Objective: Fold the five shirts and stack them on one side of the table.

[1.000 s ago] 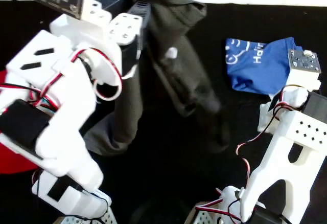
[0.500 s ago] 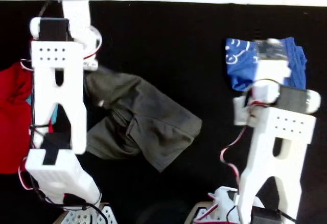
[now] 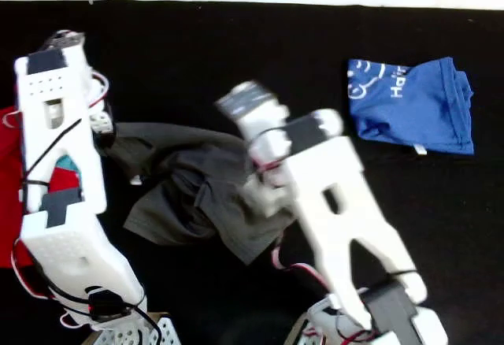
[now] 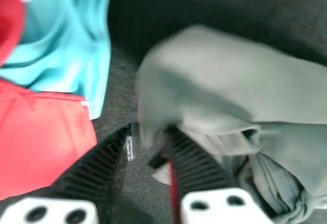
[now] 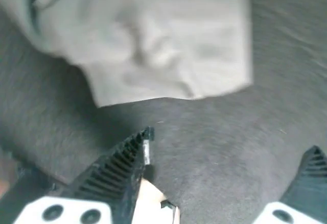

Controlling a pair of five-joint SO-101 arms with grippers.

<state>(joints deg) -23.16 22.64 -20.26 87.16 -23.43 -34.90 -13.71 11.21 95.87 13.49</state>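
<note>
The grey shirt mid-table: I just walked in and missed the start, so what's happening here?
The left end effector is letting go of an edge of the crumpled grey shirt, beside the red shirt and teal shirt. The right end effector hangs open over the table by that shirt's other side. A blue shirt lies folded toward the table's right side.

One grey shirt point(image 3: 197, 195), one blue shirt point(image 3: 417, 113), one red shirt point(image 4: 41, 147), one teal shirt point(image 4: 66, 40); two arms point(image 3: 59, 164) point(image 3: 339, 195); one table point(image 3: 236, 46)

I see my left arm point(image 3: 59, 164) and right arm point(image 3: 339, 203) as white plastic shells, black servos point(image 3: 303, 134), red-and-white cables point(image 3: 277, 257); gripper fingers point(image 4: 102, 162) black and ridged.
</note>
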